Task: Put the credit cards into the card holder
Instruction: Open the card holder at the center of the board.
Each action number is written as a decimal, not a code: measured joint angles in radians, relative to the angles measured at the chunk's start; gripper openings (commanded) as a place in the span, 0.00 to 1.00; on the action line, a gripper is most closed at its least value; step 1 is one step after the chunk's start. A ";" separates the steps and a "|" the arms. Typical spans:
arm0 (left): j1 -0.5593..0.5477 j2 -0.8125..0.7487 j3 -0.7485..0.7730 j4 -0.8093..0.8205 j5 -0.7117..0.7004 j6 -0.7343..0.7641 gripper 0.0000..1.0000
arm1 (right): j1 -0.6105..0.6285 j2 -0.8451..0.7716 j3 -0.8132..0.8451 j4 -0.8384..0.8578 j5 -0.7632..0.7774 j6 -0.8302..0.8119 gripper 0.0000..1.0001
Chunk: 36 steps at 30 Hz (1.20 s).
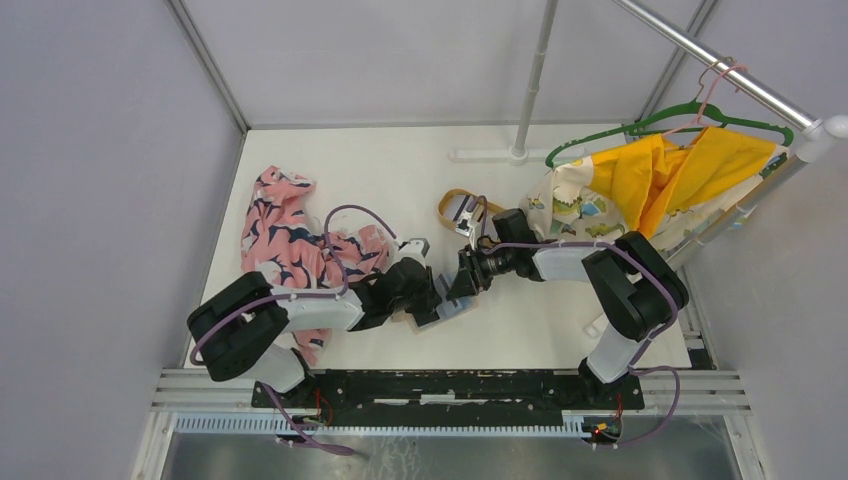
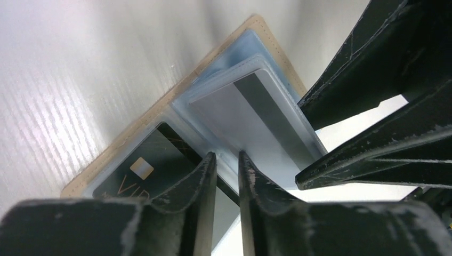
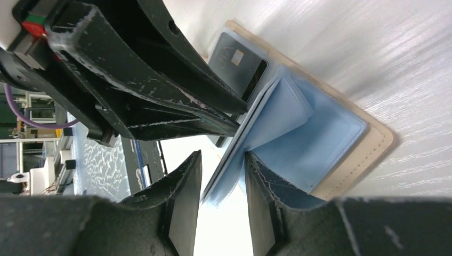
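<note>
Over the middle of the white surface [image 1: 380, 170], top view: left tool [image 1: 437, 305] and right tool [image 1: 463, 282] meet tip to tip at the card holder [image 1: 458, 311], which lies open near the front edge. Step in hand, as I read it: holding a leaf up so a card can be seated. Oval wood-rimmed tray [image 1: 468, 208] just behind, pink patterned cloth [image 1: 290, 235] to the left. Left wrist view: left tool [image 2: 227, 176] fingers nearly together, thin slit between; whether they nip a sleeve edge, cannot tell. Card holder [image 2: 234, 53] shows a tan stitched rim and glossy grey-blue plastic sleeves. Dark card [image 2: 154, 160], chip and "VIP" lettering, sits flat in the lower pocket. Silver card [image 2: 250, 122], dark stripe along one side, lies behind the film of a raised leaf; how far home is hidden. Right tool [image 2: 300, 146] straddles that leaf. Next move likely calls for pushing the card fully in while the leaf is steadied; slick film and thin edges could slip. Right wrist view: right tool [image 3: 222, 160] fingers apart, soft blue leaf edge between them, not visibly pinched. Left tool [image 3: 241, 121] reaches in from upper left beside the dark card [image 3: 237, 58]. Card holder [image 3: 330, 133] rests flat on the surface.
</note>
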 measured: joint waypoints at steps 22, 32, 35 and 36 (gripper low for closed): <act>0.000 -0.297 -0.187 0.005 -0.003 -0.104 0.69 | 0.056 0.026 -0.049 0.214 -0.109 0.166 0.46; 0.000 -0.435 -0.228 -0.008 -0.048 -0.139 0.83 | 0.082 0.039 -0.060 0.278 -0.117 0.197 0.47; 0.000 -0.444 -0.228 -0.007 -0.056 -0.140 0.85 | 0.101 0.048 -0.060 0.289 -0.118 0.197 0.47; 0.000 -0.443 -0.228 -0.008 -0.057 -0.140 0.85 | 0.106 0.052 -0.060 0.291 -0.118 0.197 0.47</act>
